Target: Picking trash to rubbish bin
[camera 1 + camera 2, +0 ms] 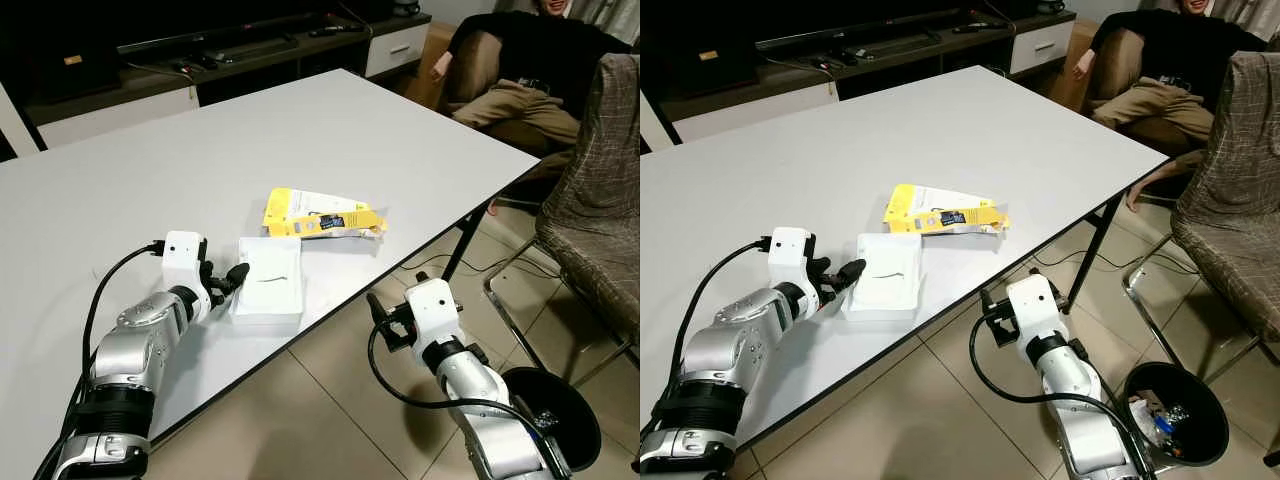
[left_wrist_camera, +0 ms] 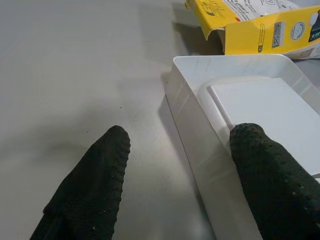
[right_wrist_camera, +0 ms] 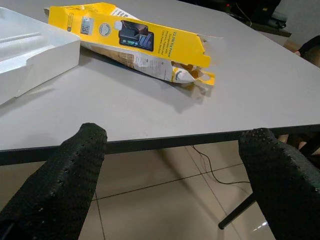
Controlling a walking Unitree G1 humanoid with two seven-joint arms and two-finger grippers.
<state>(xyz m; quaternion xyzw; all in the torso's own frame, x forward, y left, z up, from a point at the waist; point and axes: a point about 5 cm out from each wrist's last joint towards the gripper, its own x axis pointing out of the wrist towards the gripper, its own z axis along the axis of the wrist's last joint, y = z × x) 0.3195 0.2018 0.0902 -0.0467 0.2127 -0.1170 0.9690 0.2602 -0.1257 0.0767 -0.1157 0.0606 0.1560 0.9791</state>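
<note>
Left gripper (image 1: 228, 280) is over the surface (image 1: 300, 130) near its front edge, fingers spread wide and holding nothing: one fingertip (image 2: 260, 165) sits over the near wall of the white tray (image 1: 270, 279), the other (image 2: 100, 170) over bare surface just outside that wall. Cannot tell from the wrist view if the tip touches the tray. Tray is shallow, open-topped, with a flat white insert inside, and lies close to the front edge. Crushed yellow carton (image 1: 322, 216) lies flat just behind the tray, toward the right edge, flap end torn open; the two look close but apart. Right gripper (image 3: 170, 170) hangs off the front edge, slightly higher than the surface top, above tiled floor (image 1: 940, 420), fingers wide apart and empty, aimed toward the carton. Black rubbish bin (image 1: 1175, 412) stands on the floor at front right, next to the right arm, some scraps already inside. A person sits past the far right corner; a chair with patterned fabric (image 1: 600, 200) stands to the right.
</note>
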